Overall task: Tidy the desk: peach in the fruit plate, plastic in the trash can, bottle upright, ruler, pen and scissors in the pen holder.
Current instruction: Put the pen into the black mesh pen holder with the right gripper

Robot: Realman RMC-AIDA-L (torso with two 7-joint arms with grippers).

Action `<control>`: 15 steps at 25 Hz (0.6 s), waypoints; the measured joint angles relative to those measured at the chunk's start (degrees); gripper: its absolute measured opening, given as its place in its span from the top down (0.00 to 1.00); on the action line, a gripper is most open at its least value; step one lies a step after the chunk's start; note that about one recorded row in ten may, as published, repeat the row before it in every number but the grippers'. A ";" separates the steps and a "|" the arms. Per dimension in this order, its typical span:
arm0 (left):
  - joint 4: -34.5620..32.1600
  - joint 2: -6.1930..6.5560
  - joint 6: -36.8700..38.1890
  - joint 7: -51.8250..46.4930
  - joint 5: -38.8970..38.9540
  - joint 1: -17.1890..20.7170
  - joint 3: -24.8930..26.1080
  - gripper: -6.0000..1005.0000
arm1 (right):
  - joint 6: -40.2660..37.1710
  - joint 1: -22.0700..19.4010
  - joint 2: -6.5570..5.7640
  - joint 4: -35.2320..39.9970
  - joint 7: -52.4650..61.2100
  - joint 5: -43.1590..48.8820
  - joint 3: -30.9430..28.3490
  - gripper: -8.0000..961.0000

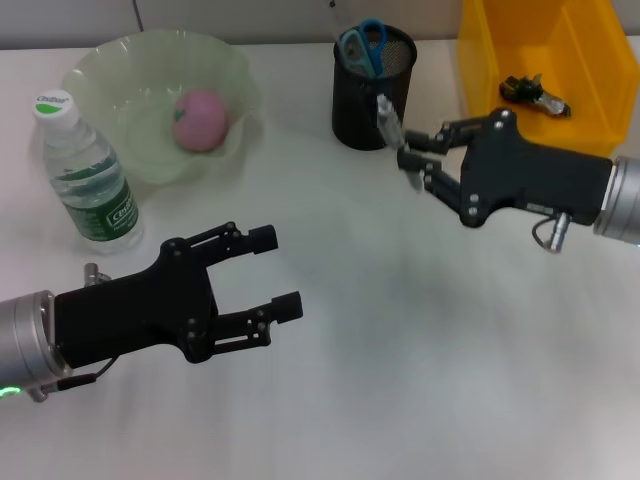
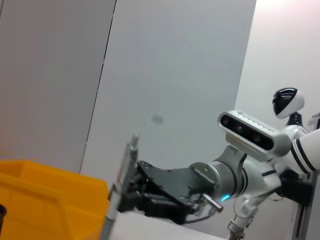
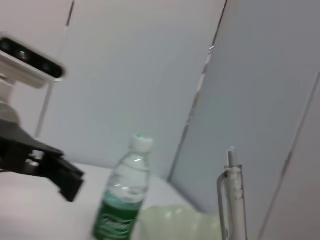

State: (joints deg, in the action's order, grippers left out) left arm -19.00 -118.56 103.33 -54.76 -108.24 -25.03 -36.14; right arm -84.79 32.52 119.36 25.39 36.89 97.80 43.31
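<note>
On our counter (image 1: 400, 380) the bottle (image 1: 85, 170) stands upright at far left, just before the fruit plate (image 1: 150, 100), which holds the peach (image 1: 202, 120). To their right stands the pen holder (image 1: 372, 90) with the scissors (image 1: 363, 45) in it. The trash can (image 1: 560, 60) sits at far right.

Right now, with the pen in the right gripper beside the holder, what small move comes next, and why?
Probably lift the right gripper a little and carry the pen over the pen holder. The pen stands beside the holder's rim, not above the opening where the scissors sit.
</note>
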 joint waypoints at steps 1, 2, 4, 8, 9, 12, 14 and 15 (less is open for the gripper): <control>0.25 -0.03 0.01 0.41 0.10 -0.03 0.00 0.20 | 0.43 0.02 0.00 -0.82 -2.33 -1.61 0.10 0.87; 0.25 -0.03 0.01 0.41 0.10 -0.03 0.00 0.20 | 0.53 0.05 0.00 -1.33 -4.41 -2.88 0.15 0.87; 0.25 -0.03 0.01 0.41 0.10 -0.03 0.00 0.20 | 0.61 0.08 0.03 -2.18 -8.59 -5.32 0.19 0.87; 1.18 -0.02 0.02 0.55 0.41 -0.64 0.02 0.20 | 1.01 0.66 0.16 -3.21 -18.84 -8.48 -0.03 0.87; 1.19 -0.01 0.02 0.55 0.45 -0.65 0.02 0.20 | 1.01 0.66 0.16 -3.21 -18.84 -8.48 -0.03 0.87; 1.59 0.00 0.02 0.53 0.93 -0.65 0.02 0.20 | 3.13 1.94 0.22 -4.75 -25.05 -10.75 -0.08 0.87; 1.88 0.00 0.02 0.53 1.26 -0.65 0.02 0.20 | 4.98 3.16 0.27 -6.53 -29.70 -12.71 0.07 0.87; 1.89 -0.01 0.02 0.52 1.34 -0.65 0.02 0.20 | 5.73 3.80 0.30 -7.57 -32.01 -13.32 0.04 0.87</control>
State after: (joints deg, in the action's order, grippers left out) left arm -17.10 -118.58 103.36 -54.24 -106.90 -25.69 -36.11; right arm -79.06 36.32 119.66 17.82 4.89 84.48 43.36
